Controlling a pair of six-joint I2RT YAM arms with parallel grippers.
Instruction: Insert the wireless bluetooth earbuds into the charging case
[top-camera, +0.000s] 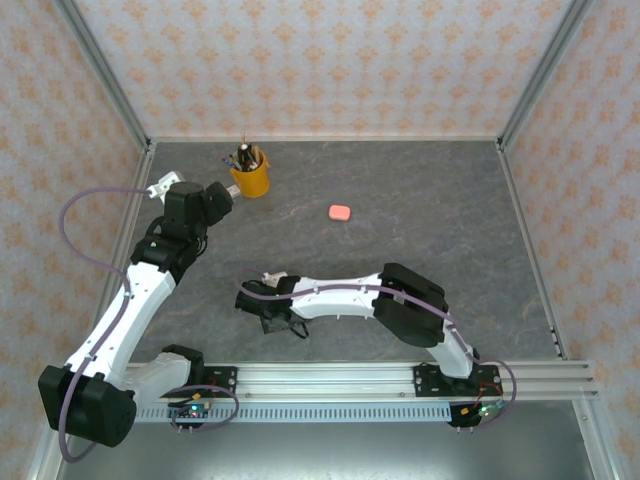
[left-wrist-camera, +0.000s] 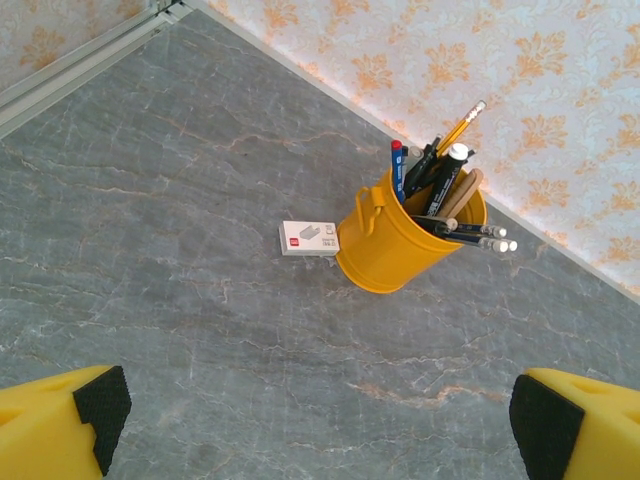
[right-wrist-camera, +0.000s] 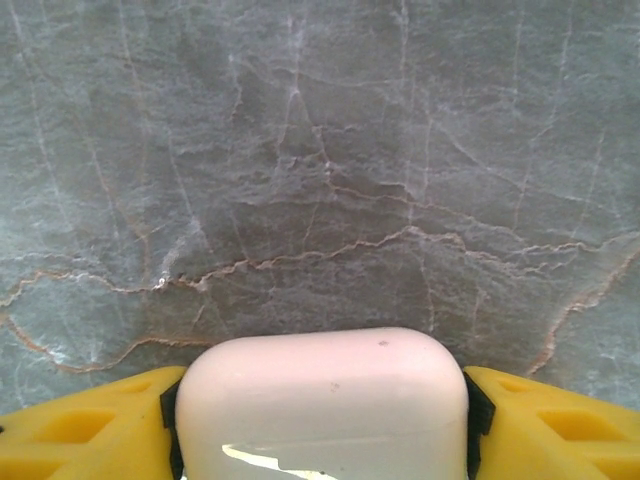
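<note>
Yellow bucket (left-wrist-camera: 395, 245) holds pens and pencils (left-wrist-camera: 445, 175); right pincer (right-wrist-camera: 318, 425) grips white case (right-wrist-camera: 320, 385).

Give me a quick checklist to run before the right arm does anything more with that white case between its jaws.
1. White charging case sits between the right jaws, pads against both its sides: ok.
2. Firmness of that grip: cannot tell.
3. Case lid open for loading: cannot tell.
4. Where the earbuds are: cannot tell.
5. Left jaws wide open, holding nothing, above the table: ok.
6. Pink case lies apart from both arms; yellow pen cup stands upright: ok.
</note>
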